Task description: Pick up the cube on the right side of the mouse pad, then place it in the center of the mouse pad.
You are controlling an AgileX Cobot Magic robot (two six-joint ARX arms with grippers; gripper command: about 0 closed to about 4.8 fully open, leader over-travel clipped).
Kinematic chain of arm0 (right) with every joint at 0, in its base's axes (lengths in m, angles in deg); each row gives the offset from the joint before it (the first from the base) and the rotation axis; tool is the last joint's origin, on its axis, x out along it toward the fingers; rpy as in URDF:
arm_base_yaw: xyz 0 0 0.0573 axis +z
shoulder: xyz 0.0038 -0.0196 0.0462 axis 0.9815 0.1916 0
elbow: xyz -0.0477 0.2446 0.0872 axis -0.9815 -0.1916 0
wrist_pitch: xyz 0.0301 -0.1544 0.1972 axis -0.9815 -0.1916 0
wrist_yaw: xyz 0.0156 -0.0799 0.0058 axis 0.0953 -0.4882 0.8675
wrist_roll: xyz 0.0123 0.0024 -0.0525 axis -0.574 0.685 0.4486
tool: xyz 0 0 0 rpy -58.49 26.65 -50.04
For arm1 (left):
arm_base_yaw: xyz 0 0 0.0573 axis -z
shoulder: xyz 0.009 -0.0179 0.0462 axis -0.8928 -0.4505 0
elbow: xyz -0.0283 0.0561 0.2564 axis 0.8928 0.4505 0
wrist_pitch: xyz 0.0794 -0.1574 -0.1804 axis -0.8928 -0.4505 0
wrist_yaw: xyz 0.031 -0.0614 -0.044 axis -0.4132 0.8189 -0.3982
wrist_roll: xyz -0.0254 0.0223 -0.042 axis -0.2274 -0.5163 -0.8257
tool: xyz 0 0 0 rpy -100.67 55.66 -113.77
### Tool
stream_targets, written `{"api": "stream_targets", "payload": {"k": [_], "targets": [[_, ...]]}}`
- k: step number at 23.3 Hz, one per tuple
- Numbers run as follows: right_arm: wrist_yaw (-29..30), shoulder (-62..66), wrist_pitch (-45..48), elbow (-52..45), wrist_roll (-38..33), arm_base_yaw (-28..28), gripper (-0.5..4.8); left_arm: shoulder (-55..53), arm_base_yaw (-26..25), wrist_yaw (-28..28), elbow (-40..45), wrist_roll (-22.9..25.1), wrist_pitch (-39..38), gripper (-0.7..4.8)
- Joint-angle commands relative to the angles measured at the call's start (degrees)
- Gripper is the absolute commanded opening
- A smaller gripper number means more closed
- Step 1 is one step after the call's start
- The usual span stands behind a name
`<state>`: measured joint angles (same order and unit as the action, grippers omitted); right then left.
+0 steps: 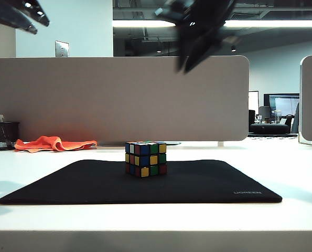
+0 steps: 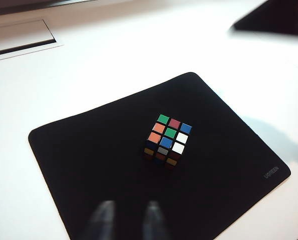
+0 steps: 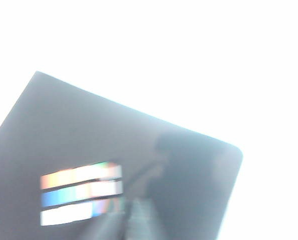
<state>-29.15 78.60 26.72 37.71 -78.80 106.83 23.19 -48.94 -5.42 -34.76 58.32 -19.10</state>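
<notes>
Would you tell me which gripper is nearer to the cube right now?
Right, probably. The right gripper hangs blurred above the cube, slightly right of it. The left gripper sits high toward the exterior view's upper-left corner, roughly above the mouse pad's left part.

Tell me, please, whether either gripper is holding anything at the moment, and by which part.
Nothing is held. The cube sits free on the mouse pad. The right gripper hangs well above it, and the left gripper hovers apart from it, empty.
</notes>
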Motion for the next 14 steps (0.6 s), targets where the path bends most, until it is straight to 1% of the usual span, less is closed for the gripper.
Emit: {"api": "stream_targets", "payload": {"k": [1, 2, 3, 5, 10, 13, 14], "targets": [[-4.3, -5.3, -3.7, 0.1, 1.0, -3.9, -0.09, 0.5, 0.1, -0.3, -0.4, -0.2, 0.0, 0.19], [-4.3, -7.6, -4.5, 0.1, 1.2, -5.9, -0.09, 1.1, 0.1, -1.7, -0.4, -0.1, 0.0, -0.06], [-4.3, -9.1, -4.9, 0.1, 1.2, -7.1, -0.09, 1.6, 0.1, -3.0, -0.4, 0.1, 0.0, -0.06], [-4.3, -13.6, -5.2, 0.1, 1.7, -10.5, -0.09, 4.0, 0.1, -8.0, -0.4, 0.3, -0.1, -0.06], [-4.9, -19.7, -4.6, -2.2, 1.7, -12.6, -0.09, 7.8, 0.1, -11.3, -0.4, 0.2, -0.3, -0.06], [-5.8, -25.1, -2.1, -8.0, 1.8, -12.5, -0.09, 9.9, 0.1, -12.1, -0.3, 0.2, -1.0, -0.06], [-5.7, -29.4, 0.7, -13.6, 1.8, -12.5, -0.09, 11.4, 0.1, -13.3, -0.3, 0.2, -2.1, -0.06]]}}
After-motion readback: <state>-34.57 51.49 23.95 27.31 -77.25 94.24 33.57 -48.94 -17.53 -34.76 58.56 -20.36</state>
